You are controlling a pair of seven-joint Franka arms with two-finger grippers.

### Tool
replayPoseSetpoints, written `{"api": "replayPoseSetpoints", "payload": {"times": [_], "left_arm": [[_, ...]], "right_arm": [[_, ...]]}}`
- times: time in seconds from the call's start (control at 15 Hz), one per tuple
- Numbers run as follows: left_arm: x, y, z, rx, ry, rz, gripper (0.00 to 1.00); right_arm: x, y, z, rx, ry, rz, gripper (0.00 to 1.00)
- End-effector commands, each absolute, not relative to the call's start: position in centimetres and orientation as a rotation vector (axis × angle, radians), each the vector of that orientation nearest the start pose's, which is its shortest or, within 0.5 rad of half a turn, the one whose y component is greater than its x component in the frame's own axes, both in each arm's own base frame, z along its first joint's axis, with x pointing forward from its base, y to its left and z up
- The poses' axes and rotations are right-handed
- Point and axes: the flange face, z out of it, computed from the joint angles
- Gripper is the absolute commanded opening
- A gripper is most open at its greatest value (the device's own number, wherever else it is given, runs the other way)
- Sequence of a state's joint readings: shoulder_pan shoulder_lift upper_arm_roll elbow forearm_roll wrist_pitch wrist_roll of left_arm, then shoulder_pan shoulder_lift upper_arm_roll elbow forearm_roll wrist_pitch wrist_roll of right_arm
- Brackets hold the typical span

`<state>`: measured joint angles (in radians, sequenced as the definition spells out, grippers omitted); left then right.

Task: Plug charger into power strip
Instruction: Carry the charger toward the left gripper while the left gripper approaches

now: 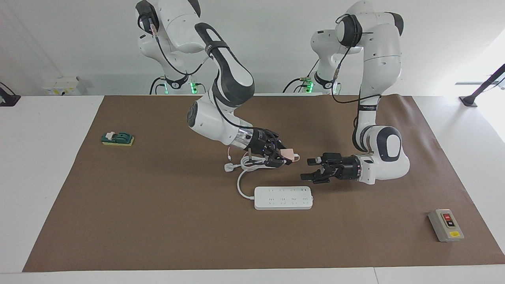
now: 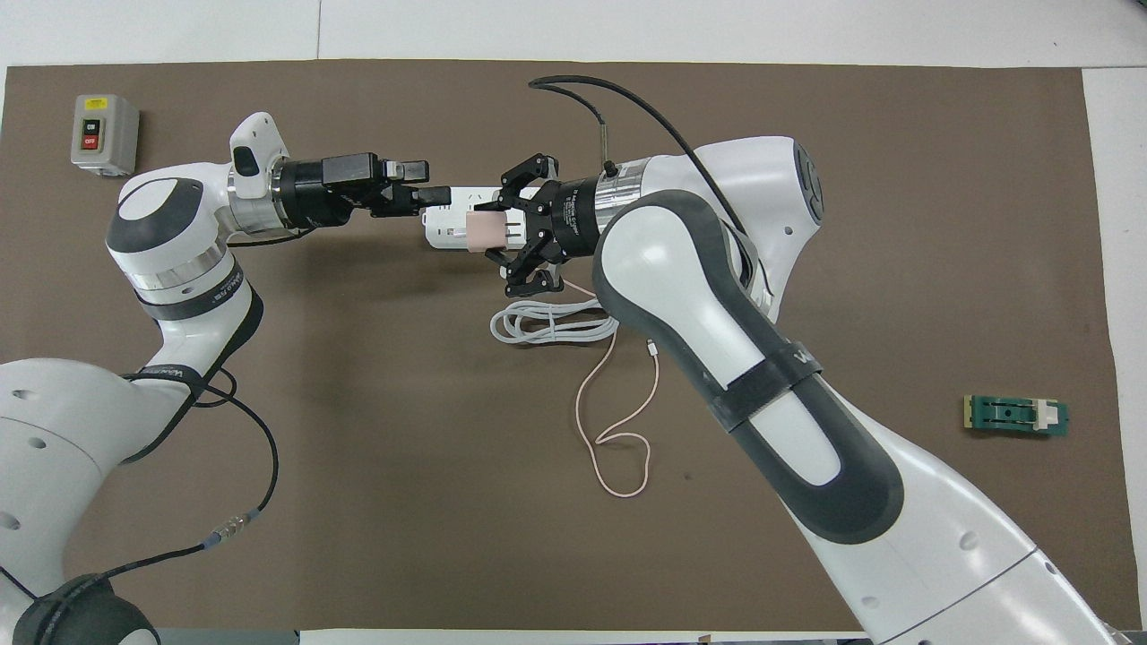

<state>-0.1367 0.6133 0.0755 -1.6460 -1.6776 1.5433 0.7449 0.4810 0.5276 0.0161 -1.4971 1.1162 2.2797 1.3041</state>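
Note:
My right gripper (image 1: 285, 157) is shut on the pale-pink charger (image 1: 291, 154) and holds it in the air, tilted sideways. In the overhead view the charger (image 2: 488, 231) covers part of the white power strip (image 2: 444, 235). The strip (image 1: 283, 198) lies flat on the mat, with nothing touching it. The charger's thin pink cable (image 2: 618, 421) trails in loops on the mat. My left gripper (image 1: 311, 169) is open and empty, pointing at the charger from a short gap away; it also shows in the overhead view (image 2: 426, 182).
The strip's thick white cord lies coiled (image 1: 252, 161) with its white plug (image 1: 229, 167), nearer to the robots than the strip. A grey box with red and black buttons (image 1: 446, 225) sits toward the left arm's end. A green block (image 1: 117, 138) sits toward the right arm's end.

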Motion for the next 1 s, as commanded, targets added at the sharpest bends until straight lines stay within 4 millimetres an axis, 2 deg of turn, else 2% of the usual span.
{"api": "replayPoseSetpoints", "payload": {"times": [0.0, 0.2, 0.47, 0.94], "left_arm": [[65.9, -15.3, 32.0, 1.534, -0.076, 0.039, 1.00], [65.8, -15.5, 32.7, 1.535, -0.084, 0.038, 1.00], [65.7, -16.2, 32.7, 1.538, -0.092, 0.037, 1.00], [65.4, -17.0, 32.4, 1.540, -0.107, 0.034, 1.00]], "right_arm": [[65.7, 37.5, 41.1, -1.640, 1.536, 0.741, 0.00], [66.7, 38.1, 40.7, -1.622, 1.542, 0.736, 0.00], [66.4, 38.9, 39.6, -1.634, 1.548, 0.747, 0.00], [66.5, 38.6, 39.7, -1.623, 1.550, 0.751, 0.00]]}}
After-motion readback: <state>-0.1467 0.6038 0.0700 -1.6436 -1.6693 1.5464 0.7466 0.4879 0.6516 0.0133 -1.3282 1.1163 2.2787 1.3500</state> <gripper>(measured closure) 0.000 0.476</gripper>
